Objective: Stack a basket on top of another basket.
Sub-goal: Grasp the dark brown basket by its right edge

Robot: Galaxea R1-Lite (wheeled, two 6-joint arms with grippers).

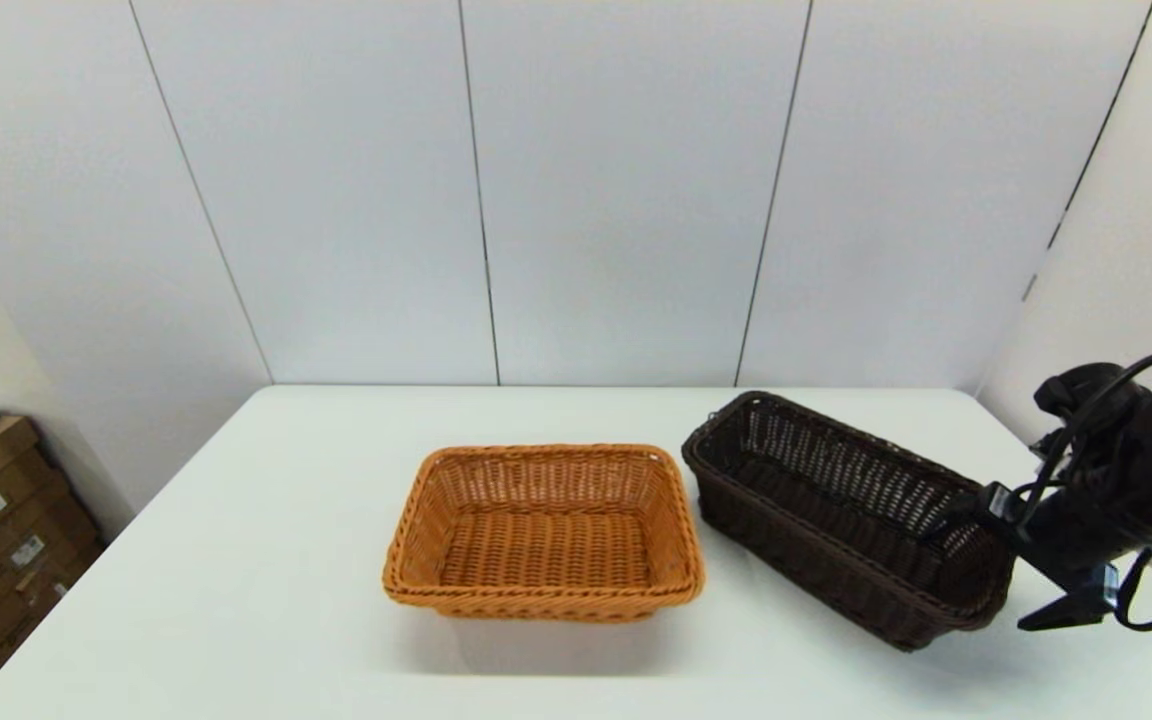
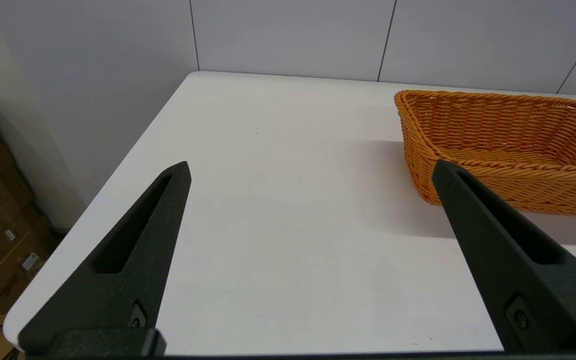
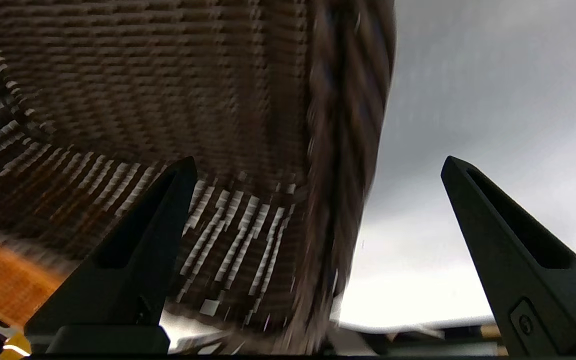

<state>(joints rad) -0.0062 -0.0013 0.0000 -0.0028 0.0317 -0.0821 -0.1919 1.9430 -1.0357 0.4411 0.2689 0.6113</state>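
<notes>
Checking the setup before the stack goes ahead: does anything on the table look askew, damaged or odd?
Nothing looks damaged or spilled. The dark brown basket sits at an angle to the table edge, while the orange-tan basket lies square. The right gripper, open, straddles the dark basket's near end wall. The left gripper is open over bare table.

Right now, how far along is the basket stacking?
Nothing is stacked yet: the dark basket sits on the table beside the orange basket. In hand: the right pincer is open, straddling the dark basket's end wall. Left: close, lift, set it into the orange one. The left pincer hangs open, idle.
</notes>
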